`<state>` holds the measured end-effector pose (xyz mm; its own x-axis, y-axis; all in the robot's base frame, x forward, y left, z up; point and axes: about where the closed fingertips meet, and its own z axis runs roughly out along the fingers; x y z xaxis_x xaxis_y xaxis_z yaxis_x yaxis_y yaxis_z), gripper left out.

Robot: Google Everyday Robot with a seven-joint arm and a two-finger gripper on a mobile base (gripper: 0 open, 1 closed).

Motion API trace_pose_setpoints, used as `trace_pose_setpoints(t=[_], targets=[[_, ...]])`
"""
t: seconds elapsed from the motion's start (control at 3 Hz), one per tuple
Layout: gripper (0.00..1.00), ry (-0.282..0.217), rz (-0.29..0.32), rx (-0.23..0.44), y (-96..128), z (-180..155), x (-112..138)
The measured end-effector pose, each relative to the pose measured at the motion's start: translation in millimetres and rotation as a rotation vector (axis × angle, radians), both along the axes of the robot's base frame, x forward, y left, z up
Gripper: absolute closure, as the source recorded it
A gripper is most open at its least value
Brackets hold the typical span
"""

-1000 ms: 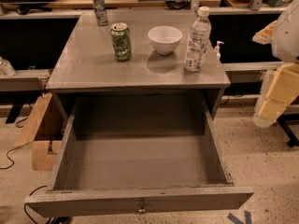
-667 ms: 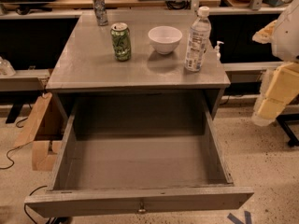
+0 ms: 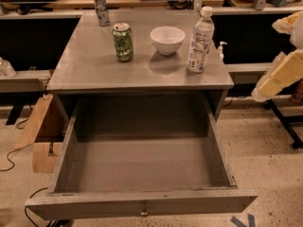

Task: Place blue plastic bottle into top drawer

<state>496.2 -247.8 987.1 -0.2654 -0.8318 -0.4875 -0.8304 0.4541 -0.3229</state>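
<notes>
1. The blue plastic bottle (image 3: 200, 40) stands upright on the table (image 3: 94, 70), right of the white bowl (image 3: 167, 39); its pale label cannot be read, nor the print on the green can (image 3: 123, 42)
2. The top drawer (image 3: 142, 205) is pulled open
3. The pincer (image 3: 279, 77) is perhaps the pale shape at the right edge; it is released
4. Only the arm has shifted since a second ago

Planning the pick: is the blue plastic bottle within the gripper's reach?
Probably yes: the blue plastic bottle stands apart from the bowl at the cabinet's right edge, nearest the arm; gripper in view.
</notes>
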Motion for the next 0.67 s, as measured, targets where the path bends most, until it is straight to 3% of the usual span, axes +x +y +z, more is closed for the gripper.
trace_pose_setpoints(t=[0.33, 0.67], targets=[[0.0, -0.074, -0.05, 0.096, -8.3, 2.3, 18.0], [0.0, -0.074, -0.05, 0.096, -8.3, 2.3, 18.0]])
